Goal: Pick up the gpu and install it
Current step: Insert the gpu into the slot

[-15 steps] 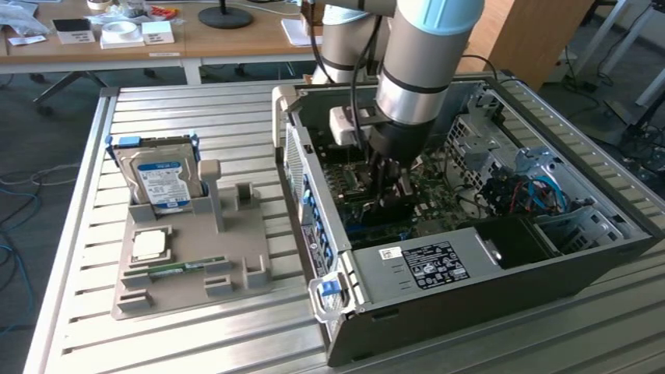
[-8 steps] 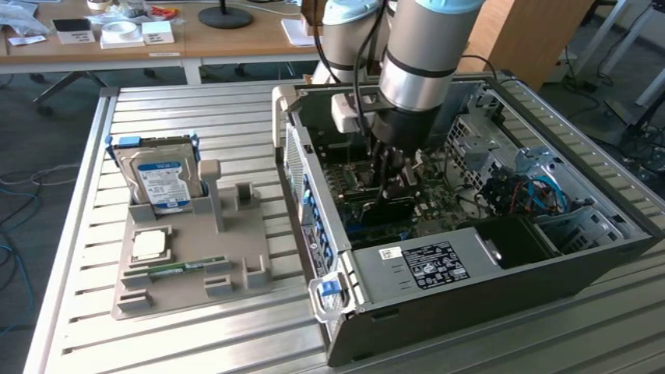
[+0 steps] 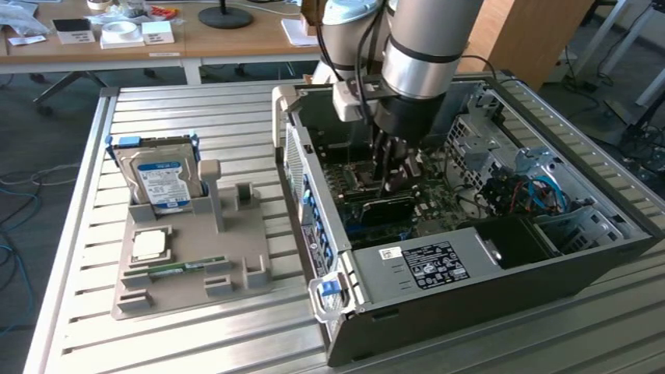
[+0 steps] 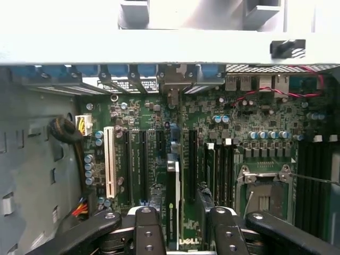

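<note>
The gpu (image 3: pixel 382 209) sits low inside the open computer case (image 3: pixel 499 273), directly under my gripper (image 3: pixel 400 183). In the wrist view the gpu (image 4: pixel 172 191) is edge-on, a thin green board with its black cooler on one side. It stands upright between my gripper's (image 4: pixel 185 234) two black fingers (image 4: pixel 146 228). The fingers are part open around it. The card lines up with the long black expansion slots on the motherboard (image 4: pixel 239 122). Whether its edge is seated in a slot is hidden.
On the exterior view's left, a grey parts tray (image 3: pixel 187 292) holds a hard drive (image 3: pixel 161 183), a CPU (image 3: pixel 151 244) and a RAM stick (image 3: pixel 187 269). The case walls surround the arm closely. A white slot (image 4: pixel 109 159) and the CPU socket (image 4: pixel 263 186) flank the card.
</note>
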You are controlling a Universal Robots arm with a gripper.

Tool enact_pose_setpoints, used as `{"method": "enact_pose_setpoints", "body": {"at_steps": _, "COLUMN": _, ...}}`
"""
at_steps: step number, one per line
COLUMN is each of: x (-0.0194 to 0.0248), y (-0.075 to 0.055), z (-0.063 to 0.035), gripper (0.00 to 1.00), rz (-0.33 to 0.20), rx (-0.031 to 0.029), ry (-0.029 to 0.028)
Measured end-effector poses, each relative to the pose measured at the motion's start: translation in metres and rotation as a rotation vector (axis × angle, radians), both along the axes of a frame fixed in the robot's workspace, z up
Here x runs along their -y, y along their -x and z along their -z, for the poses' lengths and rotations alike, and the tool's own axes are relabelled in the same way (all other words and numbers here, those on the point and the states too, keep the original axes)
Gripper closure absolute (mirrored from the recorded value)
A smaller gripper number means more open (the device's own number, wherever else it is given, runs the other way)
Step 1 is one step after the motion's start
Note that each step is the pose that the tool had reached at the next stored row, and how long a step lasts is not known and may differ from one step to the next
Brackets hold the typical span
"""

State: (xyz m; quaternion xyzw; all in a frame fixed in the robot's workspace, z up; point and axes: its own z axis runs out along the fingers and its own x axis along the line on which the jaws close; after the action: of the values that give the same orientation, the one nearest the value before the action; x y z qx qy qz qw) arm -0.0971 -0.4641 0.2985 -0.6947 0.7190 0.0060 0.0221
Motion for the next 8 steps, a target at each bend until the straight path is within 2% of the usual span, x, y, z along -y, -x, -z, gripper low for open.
{"method": "enact_pose_setpoints", "body": {"at_steps": 8, "x": 0.0, "y": 0.0, "z": -0.014, "gripper": 0.6, "rz": 0.0, "rx": 0.0006, "ry": 0.0001}}
